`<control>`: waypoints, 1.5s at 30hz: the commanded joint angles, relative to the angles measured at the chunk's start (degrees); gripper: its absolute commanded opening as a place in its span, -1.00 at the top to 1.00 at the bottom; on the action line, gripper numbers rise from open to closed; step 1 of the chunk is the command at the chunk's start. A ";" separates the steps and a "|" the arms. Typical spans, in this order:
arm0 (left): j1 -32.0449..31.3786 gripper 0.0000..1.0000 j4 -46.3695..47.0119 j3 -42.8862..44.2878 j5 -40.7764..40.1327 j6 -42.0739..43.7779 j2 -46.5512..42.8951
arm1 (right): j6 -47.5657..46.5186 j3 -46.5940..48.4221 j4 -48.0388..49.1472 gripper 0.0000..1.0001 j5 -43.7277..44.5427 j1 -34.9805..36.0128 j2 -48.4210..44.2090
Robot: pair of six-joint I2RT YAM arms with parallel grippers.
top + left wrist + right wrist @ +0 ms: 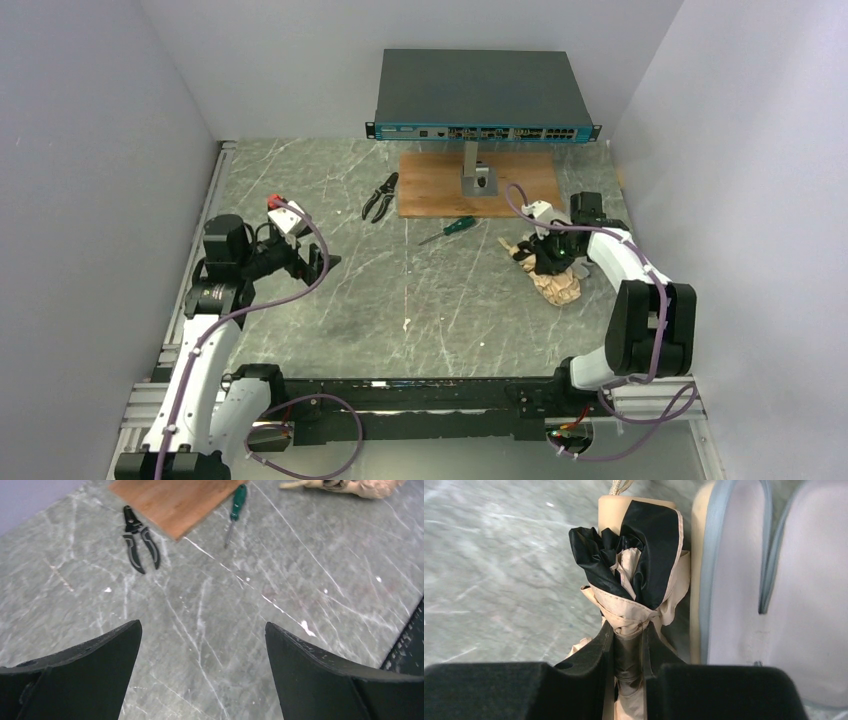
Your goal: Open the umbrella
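The umbrella [558, 284] lies folded on the table at the right, pale beige crinkly fabric with black lining. In the right wrist view its bunched fabric [634, 570] runs up to the short beige handle [611, 511] with a loop. My right gripper [543, 257] [628, 630] is shut on the bunched fabric just below the black folds. My left gripper [314, 262] [202, 625] is open and empty above bare table at the left, far from the umbrella, whose end shows in the left wrist view [360, 486].
Black pliers [380, 197] [141, 540] and a green screwdriver [448, 229] [235, 512] lie near a wooden board [520, 185] [175, 502]. A network switch [485, 95] stands on a post on the board. A pale rounded object lies beside the umbrella. Walls close both sides.
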 commanded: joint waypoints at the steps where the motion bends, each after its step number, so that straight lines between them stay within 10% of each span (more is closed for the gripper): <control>1: 0.12 -0.99 -9.65 5.20 9.29 9.06 3.35 | -2.22 6.04 -6.51 1.00 -14.30 3.90 -6.00; 9: -1.32 -0.99 -21.73 10.26 24.58 22.94 7.49 | 3.18 4.68 -0.52 1.00 -25.47 23.03 -18.14; 20: -23.70 -0.81 -14.23 7.16 -1.25 31.15 8.95 | 9.20 12.86 -0.93 1.00 -26.00 40.59 -6.60; 28: -30.22 -0.53 -17.89 6.45 -3.89 35.63 12.80 | 12.32 11.44 1.75 1.00 -24.68 43.64 -4.77; 40: -29.27 0.97 -19.91 7.73 -12.12 36.42 15.14 | 9.16 6.68 -0.37 1.00 -20.34 43.65 -5.41; 45: -23.17 1.00 -18.77 3.95 -13.32 41.62 9.90 | 8.88 3.22 -0.22 1.00 -19.21 43.52 -6.04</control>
